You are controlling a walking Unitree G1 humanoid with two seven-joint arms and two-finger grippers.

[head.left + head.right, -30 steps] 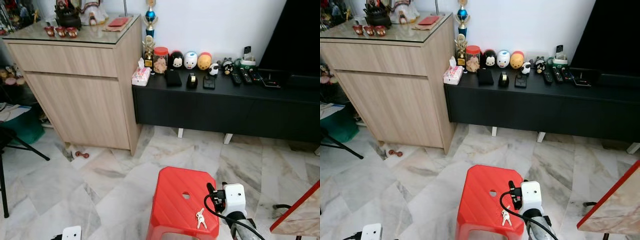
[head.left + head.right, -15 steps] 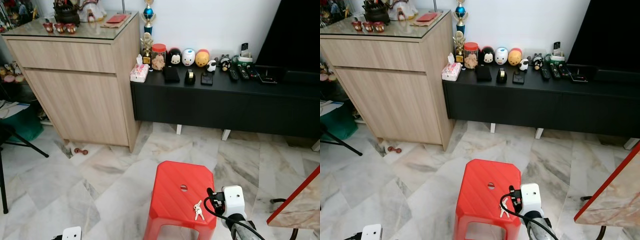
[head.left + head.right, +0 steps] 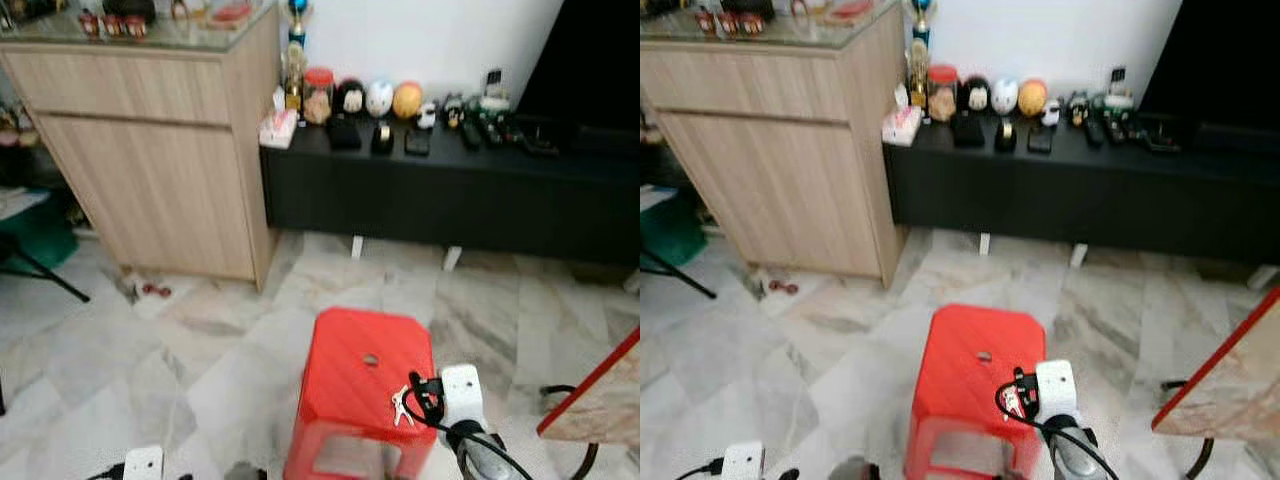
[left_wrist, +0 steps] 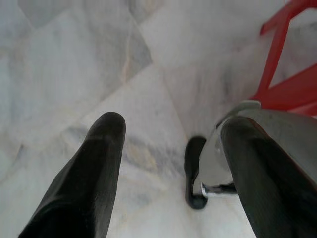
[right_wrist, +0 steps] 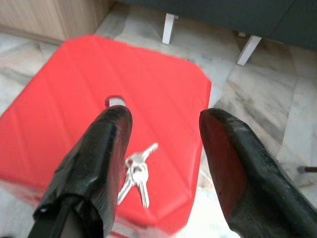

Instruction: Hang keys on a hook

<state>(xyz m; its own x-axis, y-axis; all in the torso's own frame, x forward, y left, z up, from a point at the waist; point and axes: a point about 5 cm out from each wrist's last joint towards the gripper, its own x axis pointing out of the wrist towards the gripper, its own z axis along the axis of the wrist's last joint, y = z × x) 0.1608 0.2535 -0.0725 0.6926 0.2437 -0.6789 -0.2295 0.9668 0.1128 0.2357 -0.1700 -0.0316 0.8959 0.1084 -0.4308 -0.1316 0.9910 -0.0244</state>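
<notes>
A small bunch of silver keys (image 5: 136,173) lies on the top of a red plastic stool (image 3: 350,370), near its front right corner (image 3: 400,404). My right gripper (image 5: 166,119) hovers just above the stool, open, its two black fingers (image 5: 94,163) straddling the keys without touching them. In the head views its white wrist (image 3: 460,392) sits right beside the keys. My left gripper (image 4: 173,129) hangs open and empty over the marble floor, close to a red stool leg (image 4: 280,69).
A light wooden cabinet (image 3: 150,150) stands at the back left. A low black console (image 3: 450,200) with toys and remotes runs along the wall. A red-edged marble tabletop (image 3: 600,400) juts in at the right. A black stand leg (image 3: 40,275) is at the left.
The whole picture has shifted and blurred, so the camera moved. The right wrist now stands closer to the keys, which still lie on the stool.
</notes>
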